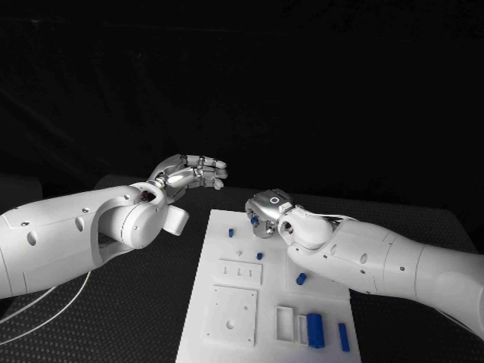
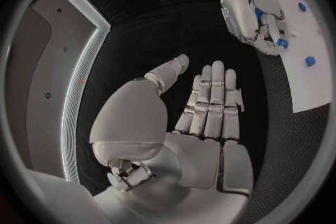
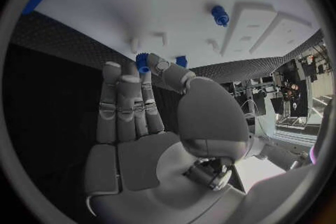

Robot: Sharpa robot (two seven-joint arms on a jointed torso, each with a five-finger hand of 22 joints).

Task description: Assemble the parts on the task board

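Note:
The white task board lies in the middle of the black table. My right hand is low over its far end. There my thumb and a fingertip pinch a small blue part at the board edge; a second blue part sits just beside it. The left wrist view shows that right hand with fingers bent down to a blue part. My left hand hangs in the air beyond the board's far left corner. Its palm holds nothing and the fingers are stretched out.
Other blue parts stand on the board: a peg, one at mid-board, another, and two long pieces at the near right. White raised plates occupy the near left. A thin cable lies at the table's left.

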